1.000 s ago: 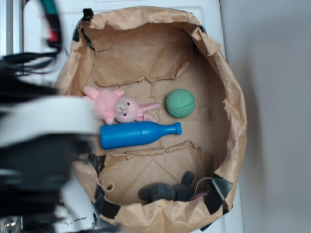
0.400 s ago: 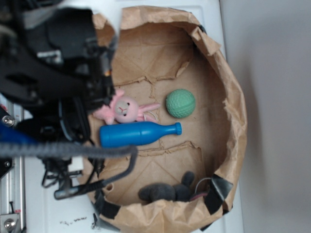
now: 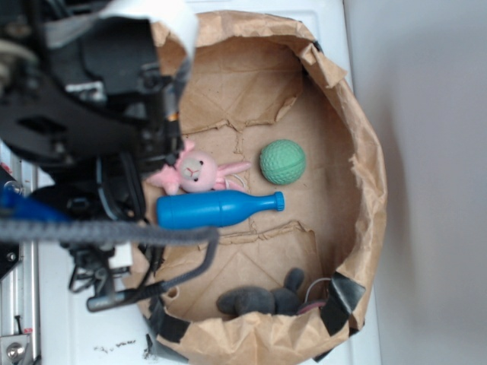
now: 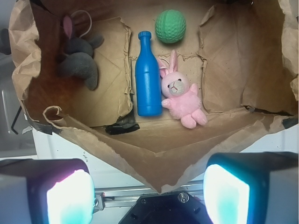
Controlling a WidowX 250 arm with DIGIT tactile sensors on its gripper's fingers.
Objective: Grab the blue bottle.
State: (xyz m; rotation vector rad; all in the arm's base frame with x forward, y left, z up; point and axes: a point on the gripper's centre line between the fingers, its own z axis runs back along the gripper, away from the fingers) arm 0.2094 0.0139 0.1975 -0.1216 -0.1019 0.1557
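The blue bottle (image 3: 217,209) lies on its side on the floor of a brown paper bag (image 3: 358,129), cap pointing right. In the wrist view the blue bottle (image 4: 148,77) lies lengthwise, cap far from me. A pink plush bunny (image 3: 196,170) touches its side, also in the wrist view (image 4: 180,91). A green textured ball (image 3: 282,161) sits near the cap. My gripper (image 4: 147,196) is open and empty, hanging above the bag's near rim, well short of the bottle. In the exterior view the arm (image 3: 84,114) covers the bag's left side; the fingers are hidden there.
A grey plush toy (image 3: 259,299) lies on a folded paper flap near the bag's edge, also in the wrist view (image 4: 79,60). Torn flaps lie on the bag floor. The bag's crumpled walls (image 4: 154,149) rise around everything. White surface (image 3: 327,19) surrounds the bag.
The arm has swung up over the bag's left side and now covers part of the bunny. In the last half second it barely moved. The toys have not moved.
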